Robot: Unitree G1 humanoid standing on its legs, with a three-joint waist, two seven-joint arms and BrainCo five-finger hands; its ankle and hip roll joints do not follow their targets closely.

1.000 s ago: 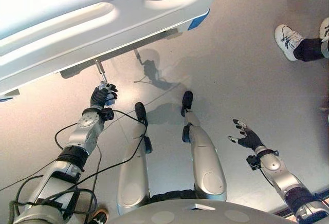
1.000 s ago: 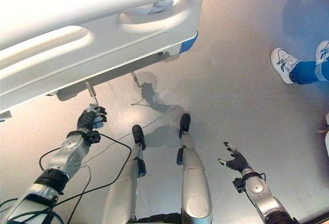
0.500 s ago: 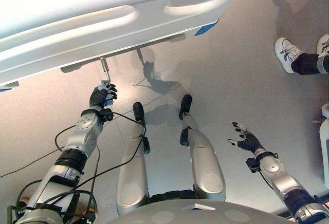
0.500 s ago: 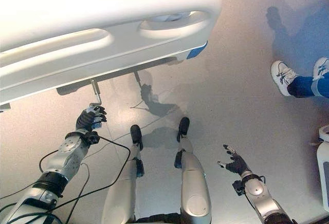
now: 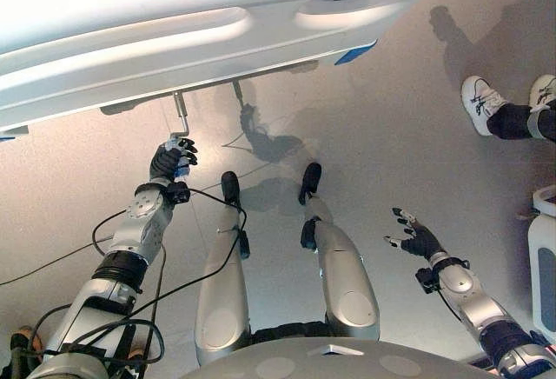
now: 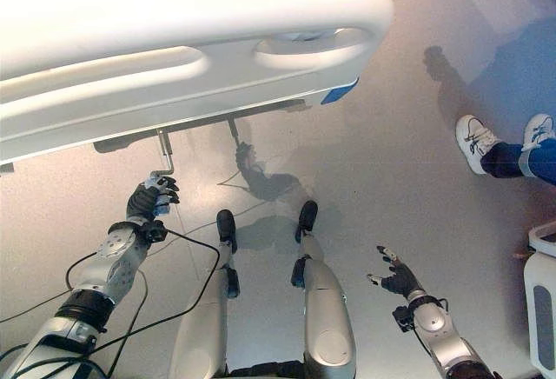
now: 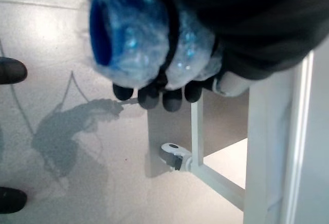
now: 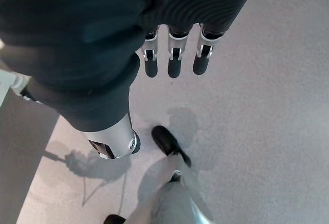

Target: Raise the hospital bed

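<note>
One white hospital bed (image 5: 200, 40) fills the upper left of the frame, and one metal crank (image 5: 181, 114) hangs from its underside at left centre, ending in one blue handle (image 7: 128, 34). My left hand (image 5: 168, 162) has its fingers curled round that handle just below the bed's edge, while my right hand (image 5: 419, 238) hangs at lower right with fingers spread, holding nothing. Also counted: one caster wheel (image 7: 172, 154) on the bed frame, two white shoes (image 5: 480, 99) of one person at the right edge, and one white bin (image 5: 543, 257) below them.
</note>
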